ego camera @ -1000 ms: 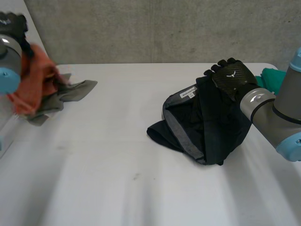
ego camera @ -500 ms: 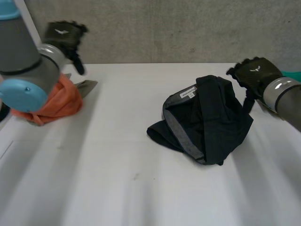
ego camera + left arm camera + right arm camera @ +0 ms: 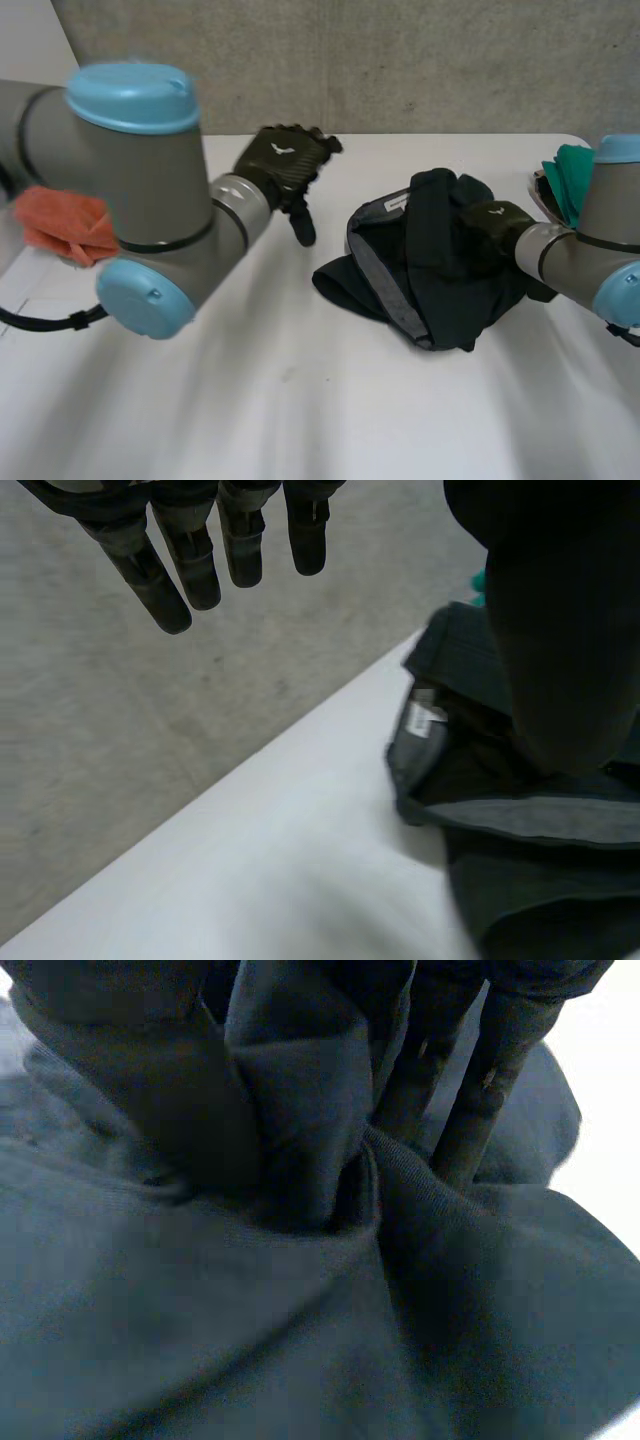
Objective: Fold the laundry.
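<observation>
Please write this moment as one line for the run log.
left hand: open, beside crumpled black fabric garment | right hand: pinching a fold of it | garment: not folded yet, on white table

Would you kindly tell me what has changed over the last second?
The left robot hand swung from the orange cloth toward the middle, open, beside the dark garment. The right robot hand came back down and pinched a fold of it. The dark garment and teal cloth stayed put.

A white table (image 3: 300,420) stands against a grey concrete wall (image 3: 420,60).
</observation>
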You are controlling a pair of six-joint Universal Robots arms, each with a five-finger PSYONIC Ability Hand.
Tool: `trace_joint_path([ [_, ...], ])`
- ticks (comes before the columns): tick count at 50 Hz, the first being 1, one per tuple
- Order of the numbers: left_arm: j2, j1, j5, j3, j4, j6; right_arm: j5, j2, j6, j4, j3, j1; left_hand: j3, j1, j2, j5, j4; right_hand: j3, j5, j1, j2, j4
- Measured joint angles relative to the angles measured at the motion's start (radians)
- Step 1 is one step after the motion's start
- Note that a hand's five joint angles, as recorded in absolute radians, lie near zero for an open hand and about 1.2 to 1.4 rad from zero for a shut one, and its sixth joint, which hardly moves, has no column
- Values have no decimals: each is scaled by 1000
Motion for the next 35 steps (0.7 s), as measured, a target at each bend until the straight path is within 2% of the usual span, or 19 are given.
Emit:
trace_joint_path([
  [2, 37, 31, -5, -22, 2, -11, -23, -40, 29, -51, 23, 28, 0, 0, 0, 0, 0, 62, 67, 42, 47, 78],
  [11, 212, 184, -14, -109, 11, -43, -44, -289, 114, -165, 109, 188, 0, 0, 0, 0, 0, 81, 93, 57, 47, 87],
  [15, 275, 244, -15, -143, 13, -60, -39, -296, 189, -202, 126, 311, 0, 0, 0, 0, 0, 87, 100, 57, 47, 87],
  [19, 318, 289, -12, -180, 13, -83, -21, -222, 233, -211, 108, 426, 0, 0, 0, 0, 0, 84, 100, 57, 45, 83],
  [20, 322, 295, -11, -187, 12, -87, -10, -191, 235, -204, 92, 454, 0, 0, 0, 0, 0, -17, 16, -5, -50, -5],
  [23, 332, 312, -8, -215, 6, -102, 31, -113, 215, -154, 36, 499, 0, 0, 0, 0, 0, -430, -421, -379, -474, -436],
  [25, 334, 316, -6, -232, -3, -108, 59, -80, 192, -103, -1, 507, 0, 0, 0, 0, 0, -600, -599, -549, -641, -607],
  [30, 340, 319, -2, -278, -40, -116, 95, -83, 150, 16, -57, 482, 0, 0, 0, 0, 0, -763, -774, -697, -786, -779],
  [32, 349, 316, 0, -301, -62, -122, 95, -126, 141, 49, -62, 457, 0, 0, 0, 0, 0, -860, -851, -786, -886, -859],
  [35, 370, 307, 2, -340, -91, -134, 82, -214, 135, 79, -54, 408, 0, 0, 0, 0, 0, -888, -862, -803, -919, -892],
])
